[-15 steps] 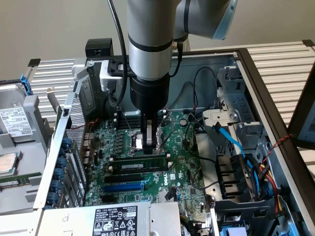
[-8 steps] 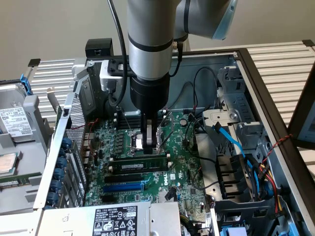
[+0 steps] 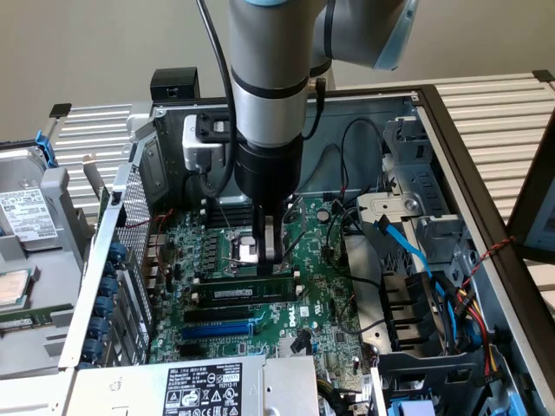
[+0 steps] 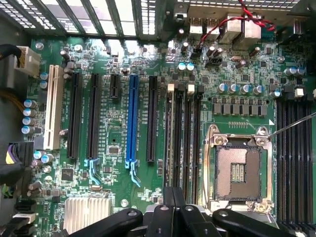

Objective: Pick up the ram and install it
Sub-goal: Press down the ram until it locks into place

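The exterior view shows the pincer (image 3: 270, 251) lowered into the open computer case (image 3: 434, 130), its fingers together on the upper edge of the ram (image 3: 247, 290), which stands on edge across the motherboard (image 3: 338, 321) beside the bare processor socket (image 3: 243, 245). To do this step well, I judge the stick should stay square over its slot, its ends level, with any pressing straight down rather than tilted. Counted: two rams, one pincer, one blue expansion slot (image 4: 131, 118) and one white slot (image 4: 53, 107).

A black label on the power supply (image 3: 204, 386) and a white one on the drive (image 3: 30, 217) carry print too small to read.
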Controlling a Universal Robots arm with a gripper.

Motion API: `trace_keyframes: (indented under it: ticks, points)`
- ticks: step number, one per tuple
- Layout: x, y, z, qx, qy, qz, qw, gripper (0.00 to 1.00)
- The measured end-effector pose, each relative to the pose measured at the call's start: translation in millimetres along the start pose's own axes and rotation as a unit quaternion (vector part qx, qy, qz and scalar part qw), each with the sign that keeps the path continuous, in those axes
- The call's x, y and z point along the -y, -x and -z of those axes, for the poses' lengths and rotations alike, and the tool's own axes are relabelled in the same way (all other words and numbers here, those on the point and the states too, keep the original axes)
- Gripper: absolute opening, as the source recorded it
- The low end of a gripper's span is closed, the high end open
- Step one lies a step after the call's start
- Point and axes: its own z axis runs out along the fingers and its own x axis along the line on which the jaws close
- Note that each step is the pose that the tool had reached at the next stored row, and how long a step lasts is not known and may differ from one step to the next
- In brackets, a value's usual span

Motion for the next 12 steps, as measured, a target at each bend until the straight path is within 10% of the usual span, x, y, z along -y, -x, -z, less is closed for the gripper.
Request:
trace_keyframes:
  ticks: [12]
  points:
    - [12.8, 1.9, -6.5, -0.0015, -0.0012, 0.019, 0.9998, 0.12]
